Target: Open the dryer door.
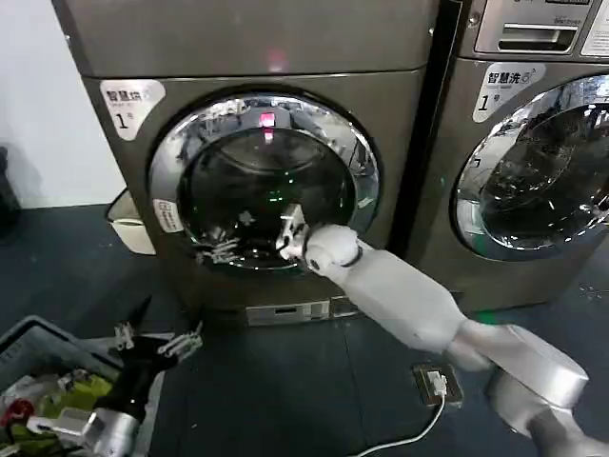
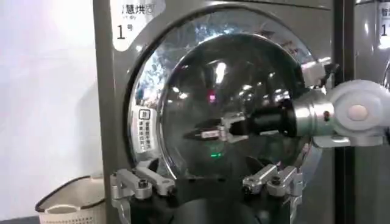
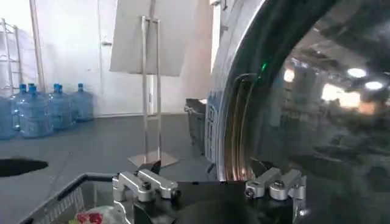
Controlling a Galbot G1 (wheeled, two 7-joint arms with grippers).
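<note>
The dryer door point(image 1: 265, 181) is a round porthole with a chrome ring and dark glass, and it sits flush in the bronze-grey machine. My right gripper point(image 1: 288, 231) is up against the glass at the lower middle inside of the ring, its fingers spread open with nothing between them. In the right wrist view the chrome ring point(image 3: 234, 122) runs past the open right gripper point(image 3: 210, 182). My left gripper point(image 1: 157, 341) hangs low at the left, open and empty, facing the dryer door point(image 2: 231, 91). From there the right arm's wrist point(image 2: 356, 112) shows in front of the door.
A second chrome-ringed machine point(image 1: 533, 171) stands at the right. A grey laundry basket point(image 1: 38, 352) with clothes lies under the left arm. A white basket point(image 1: 128, 224) sits by the dryer's left side. A plug and cable point(image 1: 433, 386) lie on the floor.
</note>
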